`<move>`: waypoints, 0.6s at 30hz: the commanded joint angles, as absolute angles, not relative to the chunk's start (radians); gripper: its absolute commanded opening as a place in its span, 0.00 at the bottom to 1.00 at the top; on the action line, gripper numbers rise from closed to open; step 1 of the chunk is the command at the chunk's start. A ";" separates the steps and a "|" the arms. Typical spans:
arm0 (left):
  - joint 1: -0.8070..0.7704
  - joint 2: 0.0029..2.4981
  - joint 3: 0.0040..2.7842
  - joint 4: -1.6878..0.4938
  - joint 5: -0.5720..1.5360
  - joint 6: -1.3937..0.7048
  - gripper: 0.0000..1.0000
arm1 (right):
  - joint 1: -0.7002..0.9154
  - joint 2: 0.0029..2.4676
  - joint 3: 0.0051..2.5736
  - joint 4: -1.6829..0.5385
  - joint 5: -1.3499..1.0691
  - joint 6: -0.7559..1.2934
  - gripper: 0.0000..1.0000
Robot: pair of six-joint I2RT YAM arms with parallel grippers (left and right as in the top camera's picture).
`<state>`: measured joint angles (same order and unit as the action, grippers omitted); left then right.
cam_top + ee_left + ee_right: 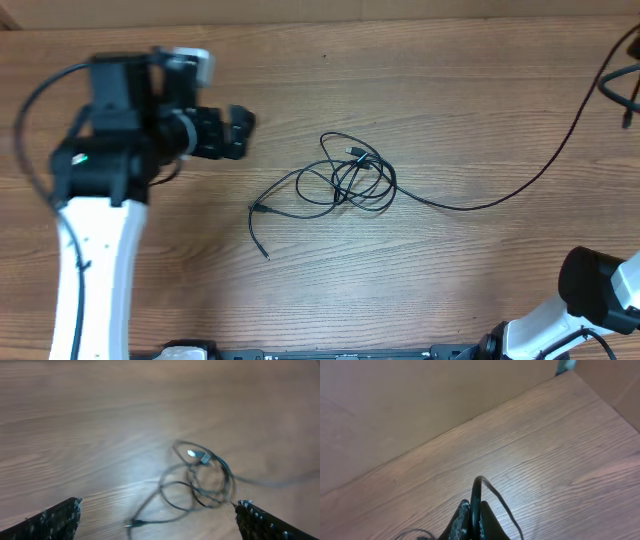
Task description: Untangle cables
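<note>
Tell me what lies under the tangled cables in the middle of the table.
Only bare wooden table shows through the loops of the cables. Nothing else is visible beneath them. Where strands cross, the lower cord is covered at that spot.

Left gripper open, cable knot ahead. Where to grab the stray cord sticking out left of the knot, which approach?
Take the stray cord on its straight run, just before the kink. Come straight down, jaws across the cord: it lies flat on the table, clear of the crossings in the tangle.
</note>
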<state>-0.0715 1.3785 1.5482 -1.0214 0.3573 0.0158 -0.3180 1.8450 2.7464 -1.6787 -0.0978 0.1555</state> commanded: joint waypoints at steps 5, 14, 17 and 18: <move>-0.316 1.544 1.512 -0.973 0.358 0.083 0.99 | -0.302 1.848 2.748 -1.684 -0.100 0.141 0.04; -0.529 1.762 1.512 -0.912 0.268 0.083 1.00 | -0.302 1.848 2.748 -1.688 -0.111 0.141 0.04; -0.567 1.815 1.512 -0.914 0.201 0.082 0.99 | -0.302 1.848 2.748 -1.691 -0.111 0.141 0.04; -0.577 1.830 1.512 -0.915 0.192 0.082 0.99 | -0.302 1.848 2.748 -1.691 -0.111 0.141 0.04</move>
<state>-0.5510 1.7878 1.5234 -0.9161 0.2707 0.0620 -0.3069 1.8450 2.7464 -1.6913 -0.1017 0.1520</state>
